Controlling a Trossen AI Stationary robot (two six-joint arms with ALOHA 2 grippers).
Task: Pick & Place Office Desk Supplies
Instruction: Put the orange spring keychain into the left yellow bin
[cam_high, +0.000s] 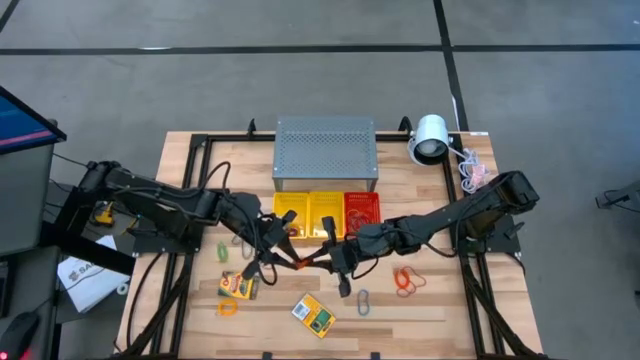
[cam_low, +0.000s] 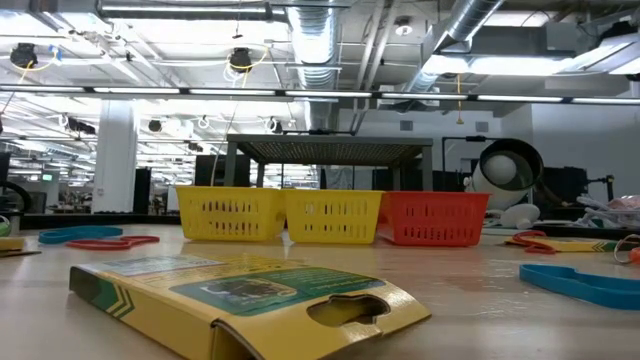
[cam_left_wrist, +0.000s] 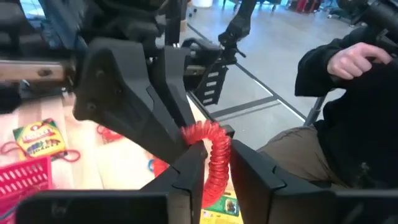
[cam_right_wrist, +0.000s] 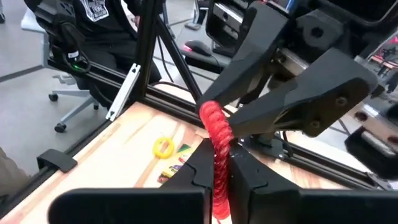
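Observation:
A red coiled band (cam_left_wrist: 216, 155) hangs in the air over the middle of the table, between my two grippers, which meet tip to tip. My left gripper (cam_high: 296, 262) reaches in from the table's left and is opening around one end of the band. My right gripper (cam_high: 322, 256) reaches in from the right and is shut on the other end (cam_right_wrist: 217, 140). Below them, two yellow-and-green card boxes (cam_high: 238, 286) (cam_high: 314, 314) lie flat on the wooden table. The low view shows neither gripper. My left gripper has one end of the coiled band (cam_left_wrist: 219, 177) between its two fingers (cam_left_wrist: 189, 177), coming nearly level from the table's left. The band runs forward out of the fingers, clear of the table. My right gripper pinches the band's other end (cam_right_wrist: 219, 163) between its two fingers (cam_right_wrist: 202, 168), coming nearly level from the table's right. The band stands out past the fingertips toward the left gripper, lifted clear.
Two yellow mesh baskets (cam_high: 291, 213) (cam_high: 327, 213) and a red one (cam_high: 362, 213) stand in a row in front of the grey perforated box (cam_high: 326, 152). Loose bands (cam_high: 407, 280) (cam_high: 224, 251), a blue clip (cam_high: 364, 301) and an orange loop (cam_high: 229, 308) lie around. A person sits off the table's near side.

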